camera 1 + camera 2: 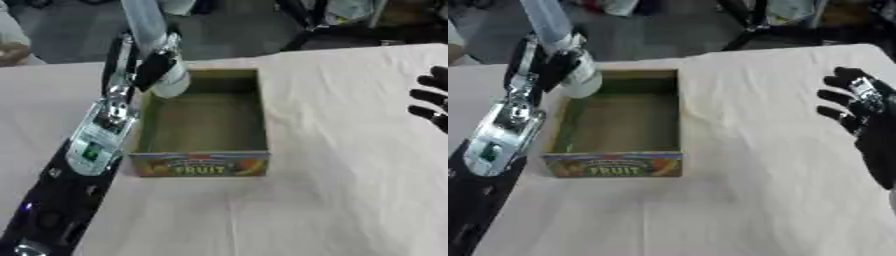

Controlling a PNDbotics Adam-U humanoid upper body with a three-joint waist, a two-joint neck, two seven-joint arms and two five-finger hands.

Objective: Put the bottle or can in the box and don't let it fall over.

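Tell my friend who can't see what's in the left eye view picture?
The robot's left hand holds a pale bottle tilted above the far left corner of an open cardboard box marked FRUIT, on a white table. The right hand rests open at the right edge.

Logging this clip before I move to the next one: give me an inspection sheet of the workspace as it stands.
Surface: table under a pale cloth, lightly creased.
Job's things: open cardboard box with FRUIT printed on its near wall, nothing inside; pale bottle held above the box's far left corner, tilted, base down.
Clutter: nothing seen.
Hands: left hand curled round the bottle; right hand idle at the right edge, fingers spread, off the box.
Cables: nothing seen.
Surroundings: dark floor beyond the table, with a black stand and other things too blurred to name.
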